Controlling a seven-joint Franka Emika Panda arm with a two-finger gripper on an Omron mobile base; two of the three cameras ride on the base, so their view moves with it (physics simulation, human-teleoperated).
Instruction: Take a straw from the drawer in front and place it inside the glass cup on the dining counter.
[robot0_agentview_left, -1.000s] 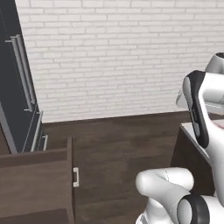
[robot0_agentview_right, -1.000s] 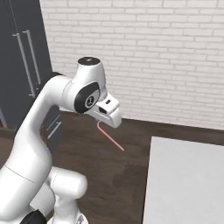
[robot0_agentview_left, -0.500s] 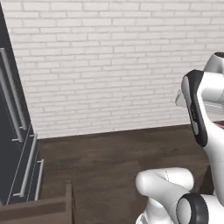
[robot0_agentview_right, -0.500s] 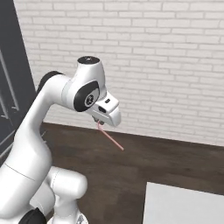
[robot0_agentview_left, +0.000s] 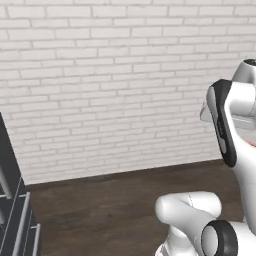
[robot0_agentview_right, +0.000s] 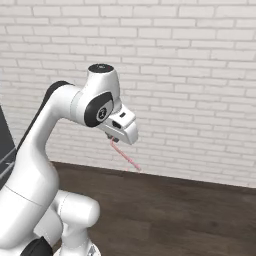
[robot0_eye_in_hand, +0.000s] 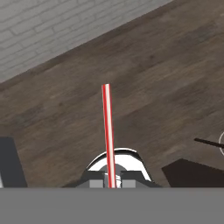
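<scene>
Mid-frame in the right base view, fingers (robot0_agentview_right: 114, 140) pinched tight on straw (robot0_agentview_right: 125, 156), which slants down-right against the brick wall (robot0_agentview_right: 200, 75), above the dark wood floor (robot0_agentview_right: 175, 215).

White arm (robot0_agentview_right: 45, 150) rises from lower left, bends over at dark joint in front of white brick wall (robot0_agentview_right: 190, 75). Hand (robot0_agentview_right: 116, 140) below joint, clamped on straw (robot0_agentview_right: 125, 156). Straw thin, pale pink-red, slants down and right from hand, its free end level with wall base, above dark wood floor (robot0_agentview_right: 170, 215).
</scene>
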